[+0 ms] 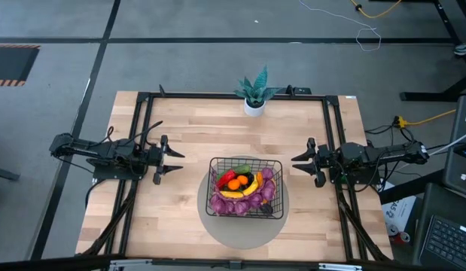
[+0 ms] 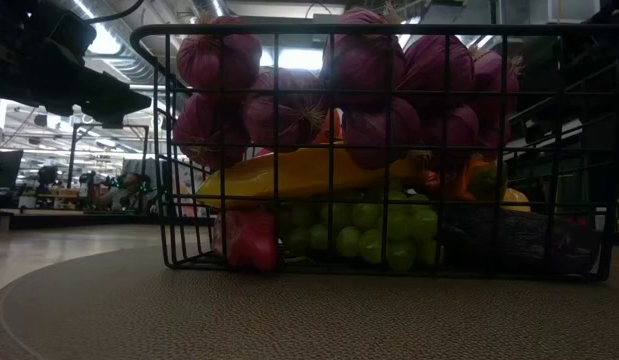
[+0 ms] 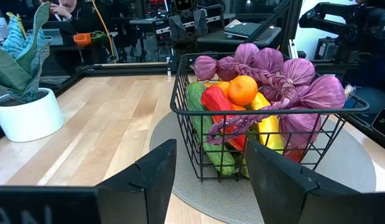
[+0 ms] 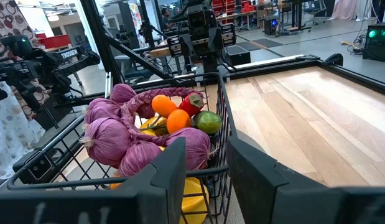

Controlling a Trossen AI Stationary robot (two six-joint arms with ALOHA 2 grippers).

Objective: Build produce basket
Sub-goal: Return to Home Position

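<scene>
The black wire basket (image 1: 246, 188) stands on a round grey disc (image 1: 244, 229) near the table's front middle. It holds produce: a yellow banana (image 1: 251, 188), two oranges (image 3: 242, 89), a red pepper (image 3: 218, 102), a cucumber (image 3: 208, 140), green grapes (image 2: 374, 228) and a purple lumpy string (image 3: 285, 78) draped over the top. My left gripper (image 1: 172, 158) is open and empty, left of the basket. My right gripper (image 1: 300, 162) is open and empty, right of the basket.
A green potted plant in a white pot (image 1: 254, 96) stands at the table's far edge, middle. Black frame rails (image 1: 142, 135) run along the table's left, right and far sides. Bare wood lies between each gripper and the basket.
</scene>
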